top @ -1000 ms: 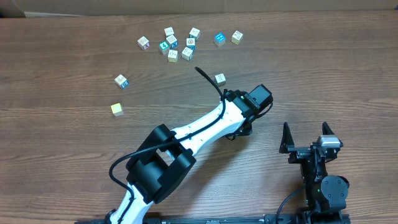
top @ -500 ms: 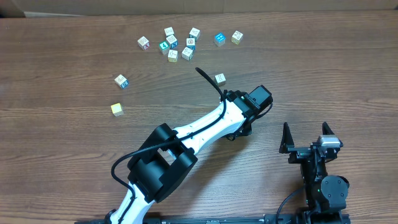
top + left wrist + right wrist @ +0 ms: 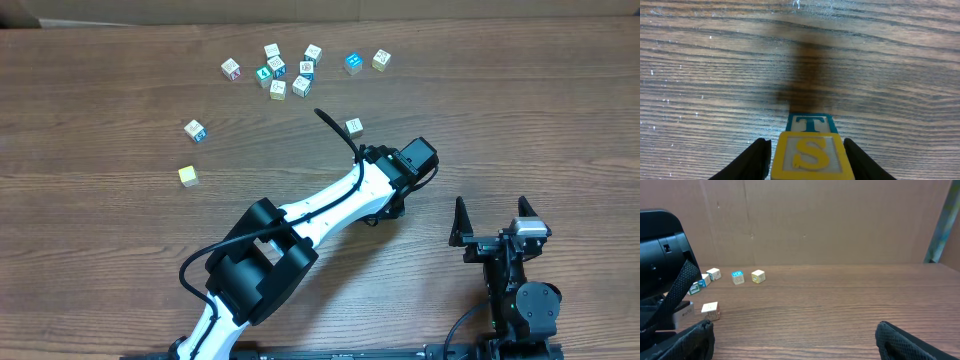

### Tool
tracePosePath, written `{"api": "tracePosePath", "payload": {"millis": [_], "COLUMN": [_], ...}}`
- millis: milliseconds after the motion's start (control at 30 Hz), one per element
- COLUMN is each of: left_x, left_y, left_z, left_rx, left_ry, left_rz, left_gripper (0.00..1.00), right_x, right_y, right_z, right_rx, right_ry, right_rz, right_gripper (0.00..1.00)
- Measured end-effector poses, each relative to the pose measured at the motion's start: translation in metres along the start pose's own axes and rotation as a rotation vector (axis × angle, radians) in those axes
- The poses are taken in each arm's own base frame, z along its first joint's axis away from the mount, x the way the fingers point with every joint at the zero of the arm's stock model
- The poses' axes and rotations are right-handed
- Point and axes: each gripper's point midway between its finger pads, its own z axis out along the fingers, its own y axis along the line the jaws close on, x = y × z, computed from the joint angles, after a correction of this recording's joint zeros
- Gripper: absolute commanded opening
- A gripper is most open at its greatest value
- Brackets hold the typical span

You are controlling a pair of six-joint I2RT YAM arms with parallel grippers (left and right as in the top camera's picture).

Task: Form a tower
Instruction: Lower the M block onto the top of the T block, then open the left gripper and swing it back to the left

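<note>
A brown tabletop (image 3: 100, 220) of streaky, fine-grained wood. The left hand (image 3: 807, 150) points down at it, and the tower (image 3: 810, 156) stands right between its two dark, rounded fingers (image 3: 757, 160). The tower shows as a pale wooden cube with a raised yellow border and a yellow letter S. Touching that cube's far edge is a second cube, bordered in teal, with a letter T. A soft shadow (image 3: 805, 85) falls on the wood beyond them. The fingers sit close against both sides of the S cube; I cannot tell whether they press on it. From above, the tower is hidden under the left arm (image 3: 330, 205), a glossy white and black shell.

Just beyond the left hand lies a single cube (image 3: 354, 127), pale with a dark print. Farther beyond and leftward is a cluster of cubes (image 3: 277, 72), some with blue faces. Well to the left of the left hand lie a blue-and-white cube (image 3: 195, 130) and a plain yellow cube (image 3: 188, 176). The right hand (image 3: 490, 212) sits well to the right of the left hand, nearer the robot, its black pointed fingers (image 3: 460, 225) spread wide apart.

Set against a second ago, the overhead view is unchanged: arm, cubes and right hand all lie where they were.
</note>
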Motion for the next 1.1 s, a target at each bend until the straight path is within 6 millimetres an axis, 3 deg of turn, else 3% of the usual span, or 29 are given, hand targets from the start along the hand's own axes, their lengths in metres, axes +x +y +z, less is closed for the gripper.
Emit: {"api": "tracePosePath", "payload": {"millis": [167,633,900,1100], "left_x": [-0.0001,-0.0009,-0.0009,-0.0009], "left_y": [-0.0001,-0.0013,-0.0013,-0.0013], "left_z": [0.0000,0.0001,0.0001,0.0001], "left_rx": [0.000,0.005,0.005,0.005], "left_ry": [0.000,-0.004,-0.004,-0.004], "left_rz": [0.000,-0.001,-0.001,0.000], "left_gripper": [0.41,0.27,0.38,0.58], "right_x": [-0.0002,-0.0001,-0.0001,0.0000], "right_y": [-0.0001,-0.0001,-0.0001,-0.0002], "right_z": [0.0000,0.0000,0.0000,0.0000], "right_rx": [0.000,0.000,0.000,0.001], "right_ry": [-0.001,0.000,0.000,0.000], "right_rz": [0.000,0.000,0.000,0.000], "right_gripper": [1.00,1.00,1.00,1.00]}}
